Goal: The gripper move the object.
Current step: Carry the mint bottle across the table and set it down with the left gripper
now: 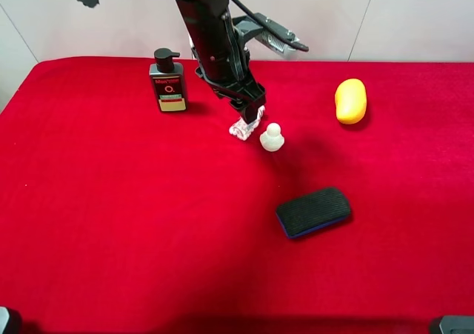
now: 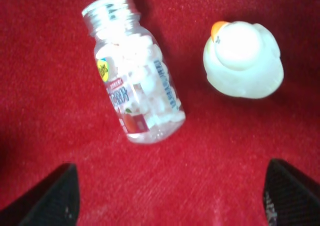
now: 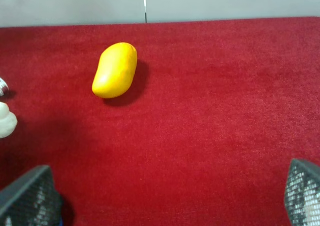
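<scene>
— Left pincer [image 1: 250, 116] hangs low over the bench [image 1: 104, 223], and look at those dark fingers [image 2: 50, 198]: spread wide, released, nothing between them!

— And the object?

— Pill bottle [image 2: 135, 75] lies on its side on the red cloth, right beneath that pincer and just ahead of the two tips. It has a clear body packed with white pills and a white label, and its silver threaded neck is at the end farther from the tips. The wrist view shows bare cloth between tips and bottle, so they are apart, not touching.

— Anything crowding it?

— Yes, the white duck [image 2: 243, 60]! Orange beak, sitting upright, just beside the bottle on the right arm's side. A strip of cloth separates the two, but nothing sits closer to the pincer's finger on that flank.

— Further out?

— On the pincer's opposite flank a black pump bottle [image 1: 168, 82] stands upright, well apart from the pills. Beyond the duck, well apart again, a yellow mango-shaped thing [image 1: 350, 101] lies on the cloth. Back toward the robot from the pincer, a black pad [image 1: 313, 212] with a blue edge lies flat, also well apart.

— And the other arm?

— Right pincer [image 3: 167, 201] is released as well, its mesh-faced fingers far apart and empty. From there the yellow thing lies ahead on open cloth, with the duck's edge just showing at the border of that view.
</scene>
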`<action>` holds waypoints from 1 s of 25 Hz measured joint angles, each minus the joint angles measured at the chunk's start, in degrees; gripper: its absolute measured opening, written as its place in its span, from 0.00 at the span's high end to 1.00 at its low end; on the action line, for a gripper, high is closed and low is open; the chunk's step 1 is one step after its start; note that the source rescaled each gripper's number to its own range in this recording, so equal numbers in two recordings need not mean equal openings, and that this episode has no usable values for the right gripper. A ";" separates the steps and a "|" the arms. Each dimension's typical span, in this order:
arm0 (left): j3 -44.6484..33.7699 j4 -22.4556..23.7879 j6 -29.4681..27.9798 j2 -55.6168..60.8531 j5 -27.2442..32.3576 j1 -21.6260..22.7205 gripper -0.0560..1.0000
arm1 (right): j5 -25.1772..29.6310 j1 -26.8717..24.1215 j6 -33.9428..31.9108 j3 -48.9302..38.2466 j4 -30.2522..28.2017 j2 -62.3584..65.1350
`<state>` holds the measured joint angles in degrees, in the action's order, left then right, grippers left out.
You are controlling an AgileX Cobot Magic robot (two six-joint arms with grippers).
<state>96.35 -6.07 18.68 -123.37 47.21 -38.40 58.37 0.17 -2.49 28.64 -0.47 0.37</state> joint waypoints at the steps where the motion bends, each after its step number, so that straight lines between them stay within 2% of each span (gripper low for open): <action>1: 0.00 0.00 -0.05 0.27 0.56 0.00 0.44 | 0.00 0.00 0.00 0.00 0.00 0.00; 5: 0.00 -0.29 -0.11 1.21 2.31 0.00 0.40 | 0.00 0.00 0.00 0.00 0.00 0.00; 14: 0.00 -2.88 -0.11 5.14 5.86 0.00 0.39 | 0.00 0.00 0.00 0.00 0.00 0.00; 25: 0.18 -3.66 -0.11 10.55 15.26 0.00 0.39 | 0.00 0.00 0.00 0.00 0.00 0.00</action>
<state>96.54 -9.74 18.57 -112.82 62.47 -38.40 58.37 0.17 -2.49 28.64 -0.47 0.37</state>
